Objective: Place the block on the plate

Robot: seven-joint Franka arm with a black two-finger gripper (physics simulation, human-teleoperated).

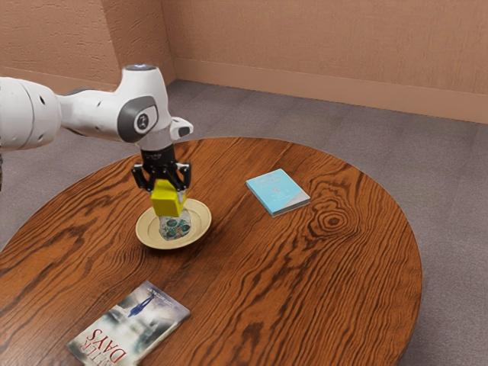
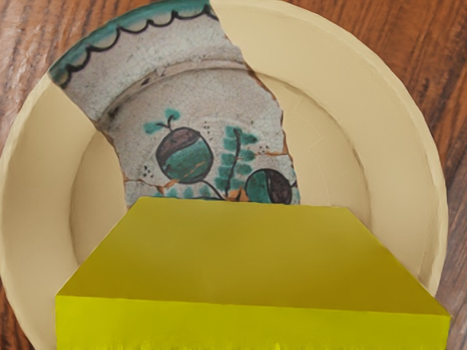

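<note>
Yellow rectangular block (image 1: 167, 201) clamped in black two-finger gripper (image 1: 164, 187) | held above round cream ceramic-looking plate (image 1: 201, 222) | lift and carry judged done | lowering, release left

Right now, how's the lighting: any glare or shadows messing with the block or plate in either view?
Exterior view: soft, fairly even light, no harsh glare on the yellow block or the plate, thin dark shading under the plate's near rim. Wrist view: block's broad face dull olive, narrow face brighter yellow-green; no blown-out highlight on the plate.
</note>
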